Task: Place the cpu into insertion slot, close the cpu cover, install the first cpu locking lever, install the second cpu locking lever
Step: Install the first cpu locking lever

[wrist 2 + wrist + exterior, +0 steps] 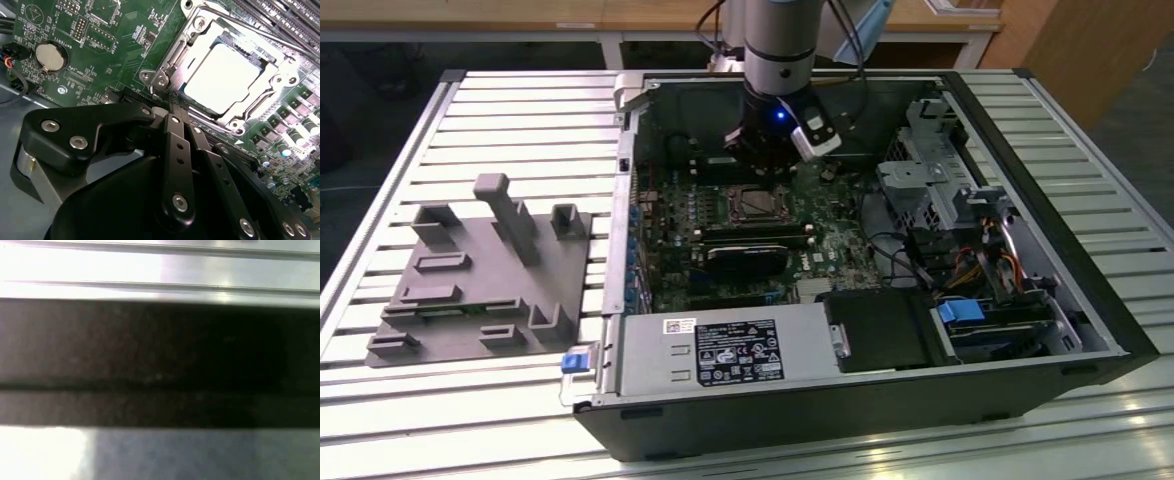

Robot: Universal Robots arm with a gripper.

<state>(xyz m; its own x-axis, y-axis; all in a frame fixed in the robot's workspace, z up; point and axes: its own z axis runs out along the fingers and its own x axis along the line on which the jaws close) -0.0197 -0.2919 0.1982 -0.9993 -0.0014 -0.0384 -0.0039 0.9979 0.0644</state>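
Silver cpu [223,80] seated in insertion slot [175,55], cpu cover [280,67] down; gripper [172,107] pinched closed, empty, near levers, likely lever stage.

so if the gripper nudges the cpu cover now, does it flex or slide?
Probably neither much. The cpu cover looks like thin metal, a frame lying flat around the cpu, so likely stiff in plane but bendable if pried at an edge. Its shiny surface may let the gripper fingers slip.
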